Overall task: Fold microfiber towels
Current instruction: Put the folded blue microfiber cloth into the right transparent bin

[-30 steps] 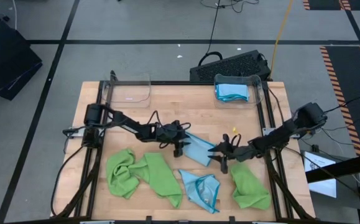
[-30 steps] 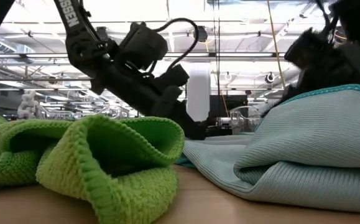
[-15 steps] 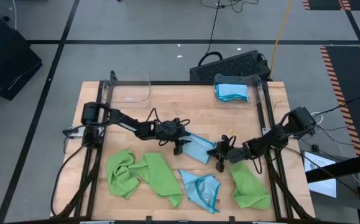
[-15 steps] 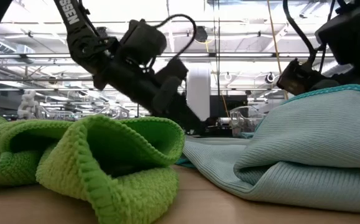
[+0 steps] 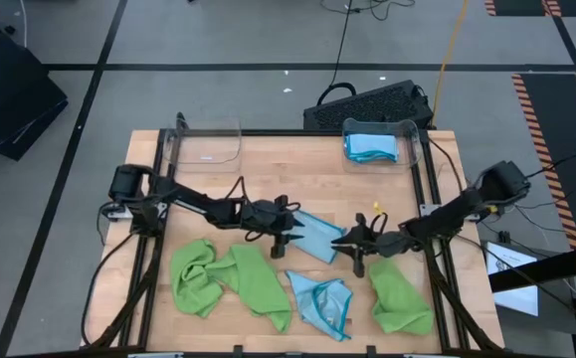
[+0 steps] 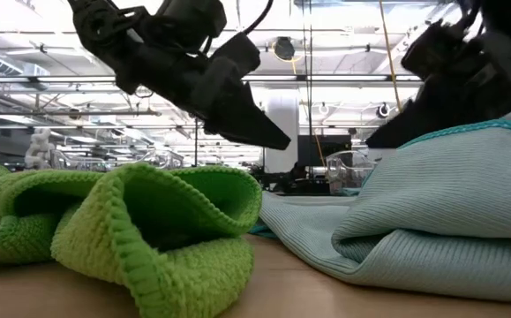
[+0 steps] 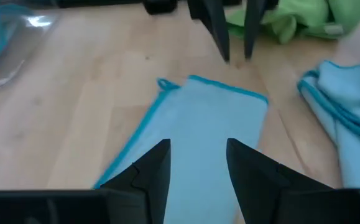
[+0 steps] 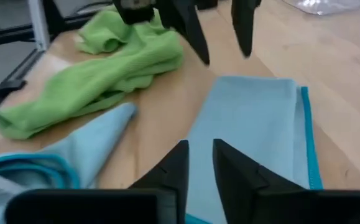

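Note:
A folded light blue microfiber towel (image 5: 316, 239) with teal edging lies flat on the wooden table (image 5: 268, 179), between my two grippers. My left gripper (image 5: 287, 238) hovers open above the towel's left end (image 7: 198, 118), touching nothing. From the right, my right gripper (image 5: 353, 246) stands over the towel's other end (image 8: 248, 118) with a narrow gap between its fingers and holds nothing. Each wrist view shows the other gripper's fingers (image 7: 229, 31) (image 8: 220, 28) beyond the towel.
Crumpled lime green towels (image 5: 228, 278) lie near left, a crumpled blue towel (image 5: 322, 303) near centre, and a green towel (image 5: 399, 298) near right. An empty clear bin (image 5: 206, 145) and a bin with folded blue towels (image 5: 371, 145) stand at the far edge.
My left gripper has risen from just over the folded blue towel and stayed open. The towel has stayed flat on the table.

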